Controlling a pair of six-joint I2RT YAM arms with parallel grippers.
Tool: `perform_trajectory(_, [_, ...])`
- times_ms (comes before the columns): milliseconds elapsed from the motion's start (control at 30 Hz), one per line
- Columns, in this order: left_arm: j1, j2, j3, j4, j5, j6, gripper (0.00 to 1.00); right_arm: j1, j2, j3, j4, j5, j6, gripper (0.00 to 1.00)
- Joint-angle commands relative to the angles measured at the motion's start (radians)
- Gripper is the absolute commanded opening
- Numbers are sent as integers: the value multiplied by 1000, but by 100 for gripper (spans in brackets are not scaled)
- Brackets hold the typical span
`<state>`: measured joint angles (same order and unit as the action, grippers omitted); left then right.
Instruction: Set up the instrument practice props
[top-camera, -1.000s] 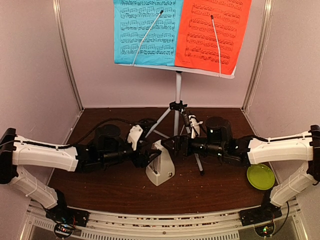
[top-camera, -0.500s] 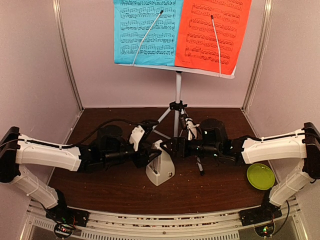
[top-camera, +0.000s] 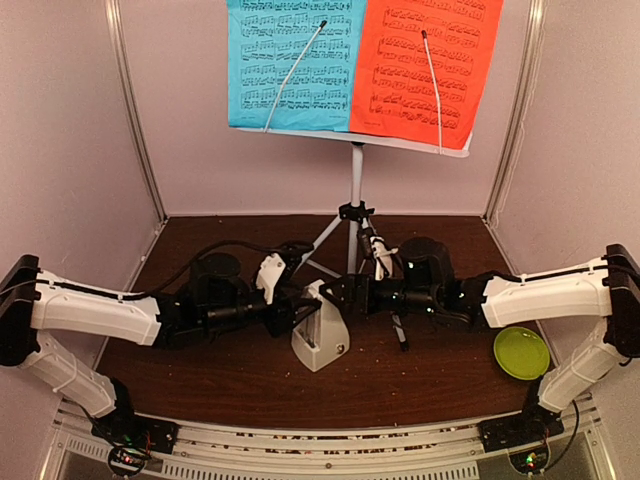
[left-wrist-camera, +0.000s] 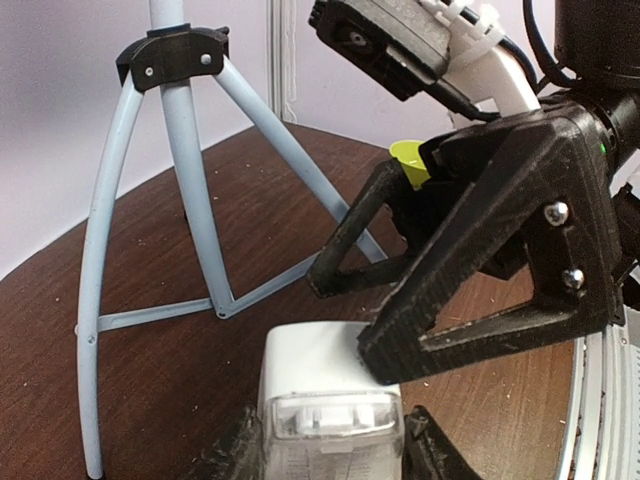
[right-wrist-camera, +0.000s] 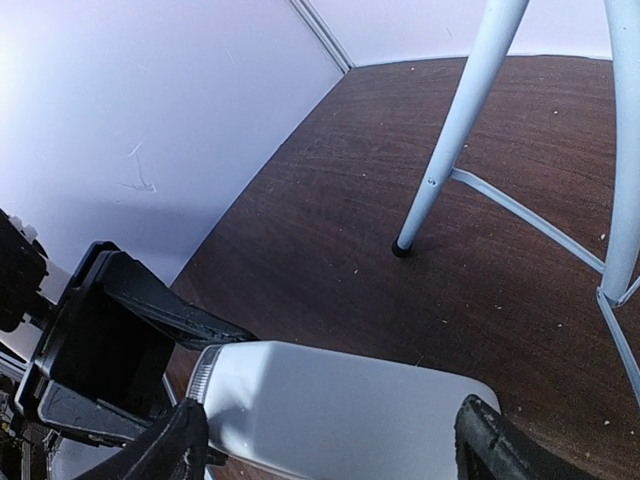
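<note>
The white music-stand desk (top-camera: 455, 148) stands on white tripod legs (top-camera: 354, 190) at the back. It holds a blue sheet (top-camera: 290, 60) and a red-orange sheet (top-camera: 425, 65). The white pyramid metronome (top-camera: 322, 338) stands upright on the table in front of the tripod. My left gripper (top-camera: 297, 312) is shut on the metronome (left-wrist-camera: 330, 400) from its left, with fingers (left-wrist-camera: 235, 452) pressed to both sides. My right gripper (top-camera: 340, 295) is open wide and straddles the metronome (right-wrist-camera: 340, 400) from the right. One of its fingers (left-wrist-camera: 470, 300) touches the metronome's top.
A yellow-green plate (top-camera: 521, 352) lies on the brown table (top-camera: 420, 385) at the right, under my right arm. The tripod legs (left-wrist-camera: 190, 200) spread just behind the metronome and show in the right wrist view (right-wrist-camera: 455, 120). White walls close in the back and both sides.
My right arm has shifted a little to the left, closer over the metronome. My left gripper has closed further. The metronome has stayed in place.
</note>
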<state>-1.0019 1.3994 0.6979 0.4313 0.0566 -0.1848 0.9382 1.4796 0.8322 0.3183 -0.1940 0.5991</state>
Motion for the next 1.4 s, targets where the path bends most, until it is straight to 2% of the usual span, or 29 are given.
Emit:
perform_trajectory(0, [3,-50,-52,93,25,25,16,-7,35,-24,-43,35,-1,84])
perform_trajectory(133, [3,-64,-74,115,35,51,6,-15,48,-41,-40,35,0,84])
perform_trajectory(200, [4,-72,-86,131,42,59,5,-23,49,-60,-33,31,4,84])
perform_trajectory(600, [4,-69,-86,147,20,112,6,-35,49,-96,-36,5,-13,81])
perform_trajectory(833, [3,33,-18,154,73,113,4,-32,12,-29,-37,-53,-21,84])
perform_trajectory(1033, [2,50,-11,168,86,105,3,-25,33,20,-8,-89,17,86])
perform_trajectory(1233, [0,32,-27,174,83,114,2,-26,80,23,-21,-76,33,81])
perform_trajectory(1367, [0,-5,-61,197,60,127,2,-27,123,-9,-51,-20,-14,76])
